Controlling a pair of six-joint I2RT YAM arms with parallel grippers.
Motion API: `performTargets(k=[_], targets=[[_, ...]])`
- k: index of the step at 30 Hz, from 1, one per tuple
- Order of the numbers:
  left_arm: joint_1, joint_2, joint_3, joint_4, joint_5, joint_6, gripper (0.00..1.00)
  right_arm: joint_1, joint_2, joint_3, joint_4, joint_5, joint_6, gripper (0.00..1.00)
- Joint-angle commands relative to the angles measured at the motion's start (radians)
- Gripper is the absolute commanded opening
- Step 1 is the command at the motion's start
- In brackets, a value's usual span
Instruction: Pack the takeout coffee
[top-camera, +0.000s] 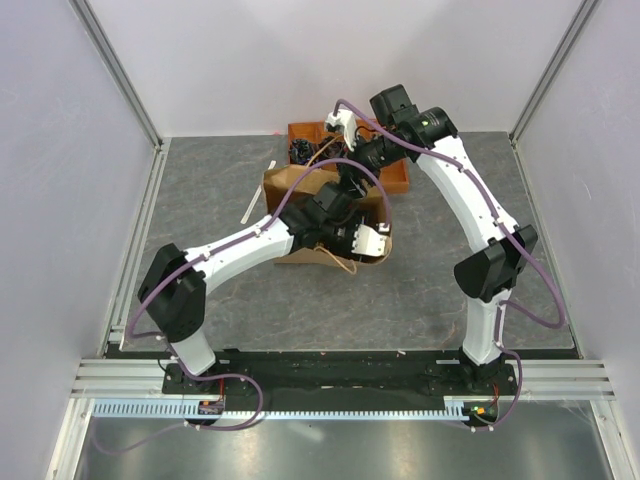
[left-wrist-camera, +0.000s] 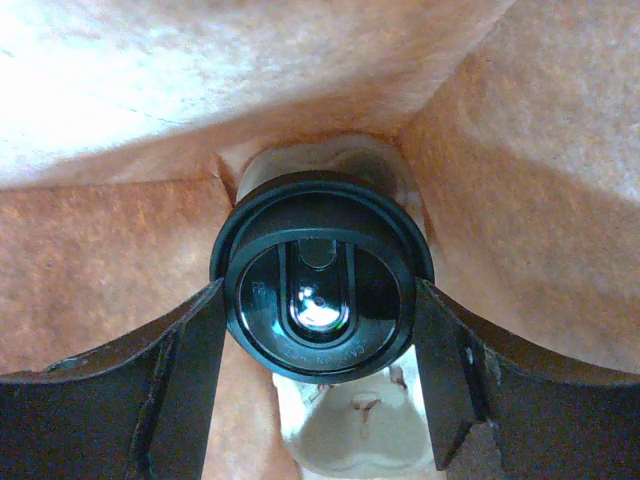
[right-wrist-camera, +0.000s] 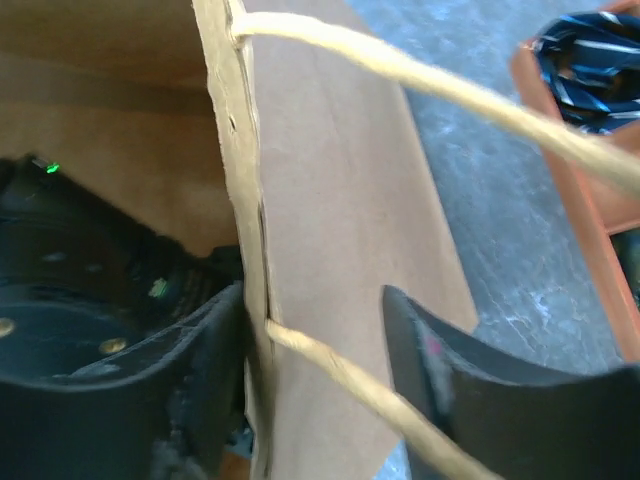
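Note:
The takeout coffee cup shows in the left wrist view by its round black lid (left-wrist-camera: 320, 290), deep inside the brown paper bag (left-wrist-camera: 520, 200). My left gripper (left-wrist-camera: 318, 375) is shut on the cup just below the lid, one finger on each side. A pale moulded carrier (left-wrist-camera: 350, 435) lies under the cup. From above, the left wrist (top-camera: 345, 232) reaches into the bag (top-camera: 285, 185) and the cup is hidden. My right gripper (right-wrist-camera: 315, 350) is open and straddles the bag's wall (right-wrist-camera: 340, 200): one finger inside against it, the other outside and apart.
An orange tray (top-camera: 397, 178) with dark packets (top-camera: 303, 150) stands behind the bag, and its corner shows in the right wrist view (right-wrist-camera: 590, 200). A pale strip (top-camera: 255, 200) lies left of the bag. The bag's twine handle (right-wrist-camera: 450, 100) crosses above the right gripper.

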Motion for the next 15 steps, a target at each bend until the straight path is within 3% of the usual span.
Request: performTargets(k=[1, 4, 7, 15], targets=[[0.071, 0.075, 0.087, -0.123, 0.081, -0.041, 0.09, 0.004, 0.008, 0.064, -0.215, -0.104, 0.042, 0.76], [0.089, 0.108, 0.125, -0.160, 0.100, -0.049, 0.08, -0.008, 0.017, 0.087, -0.213, -0.099, 0.054, 0.90], [0.109, 0.144, 0.159, -0.180, 0.109, -0.053, 0.08, -0.024, 0.022, 0.106, -0.198, -0.098, 0.071, 0.97], [0.161, 0.223, 0.197, -0.208, 0.133, -0.045, 0.08, -0.048, 0.034, 0.147, -0.180, -0.090, 0.089, 0.98]])
